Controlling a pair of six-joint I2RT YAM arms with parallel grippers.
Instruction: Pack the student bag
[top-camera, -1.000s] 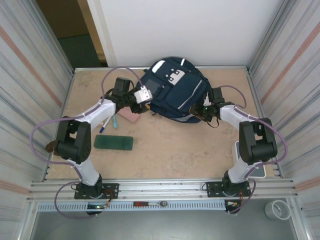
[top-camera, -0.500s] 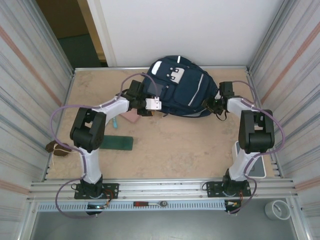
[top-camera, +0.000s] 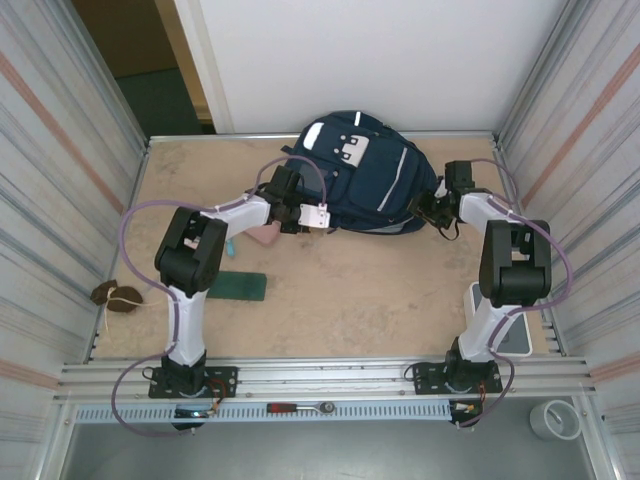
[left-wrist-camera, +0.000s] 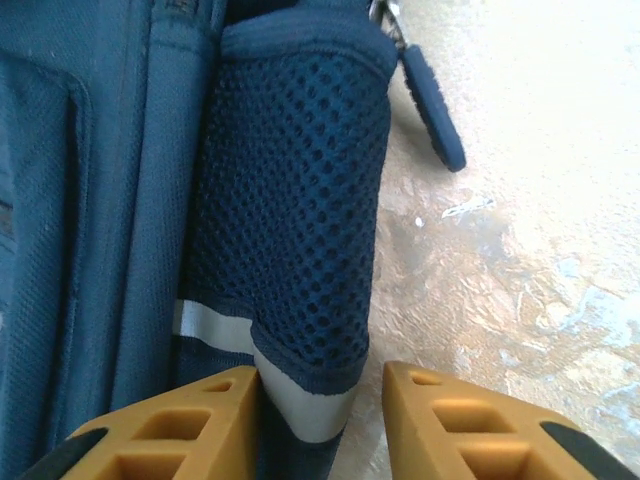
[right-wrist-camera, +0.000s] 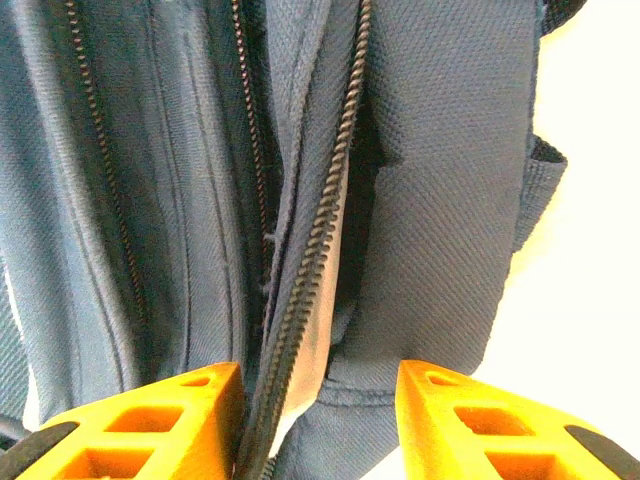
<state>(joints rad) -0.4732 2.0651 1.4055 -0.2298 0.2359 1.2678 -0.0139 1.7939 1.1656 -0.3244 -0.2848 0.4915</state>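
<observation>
Navy fabric, the student bag (top-camera: 365, 180) sits at the worktop's (top-camera: 350, 300) far edge against the back wall, with bare room in front. The left claw (left-wrist-camera: 325, 420) stands spread astride its mesh side pocket (left-wrist-camera: 290, 200). The right claw (right-wrist-camera: 320, 420) flanks a zip (right-wrist-camera: 320, 230); I cannot tell if it grips. A second ago the bag lay nearer and skewed.

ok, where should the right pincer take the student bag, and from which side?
Probably the raised zip lip on the student bag, approached from the table's right side, right pincer straddling the teeth. That edge stands up as a thin fold; the flat panels beside it give nothing to pinch.
</observation>
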